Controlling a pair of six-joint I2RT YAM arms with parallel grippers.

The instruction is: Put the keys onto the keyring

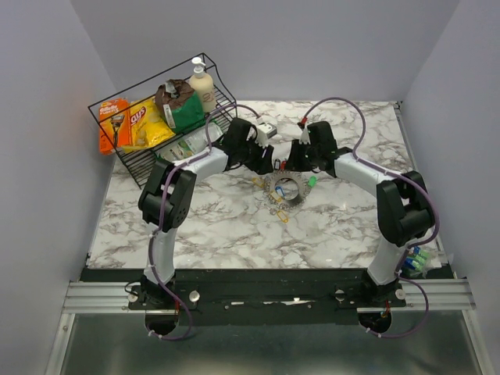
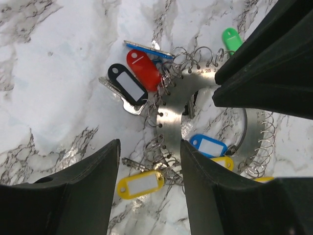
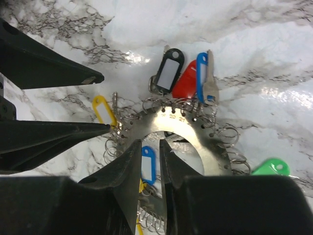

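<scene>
Keyring (image 1: 287,190) lies flat at the centre of the table (image 1: 195,226), stamped 24, 25 by its holes. Tagged keys (image 2: 128,87) fan outward round its rim. Left gripper (image 2: 149,147) stands wide above a yellow tag (image 2: 140,184); right gripper (image 3: 150,144) is narrow at the inner rim, grip undeterminable.

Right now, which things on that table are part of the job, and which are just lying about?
Job: flat metal keyring; black-tagged key; red-tagged key; green key tag.
Lying about: wire basket; lotion bottle; yellow snack bag; orange bag.
</scene>
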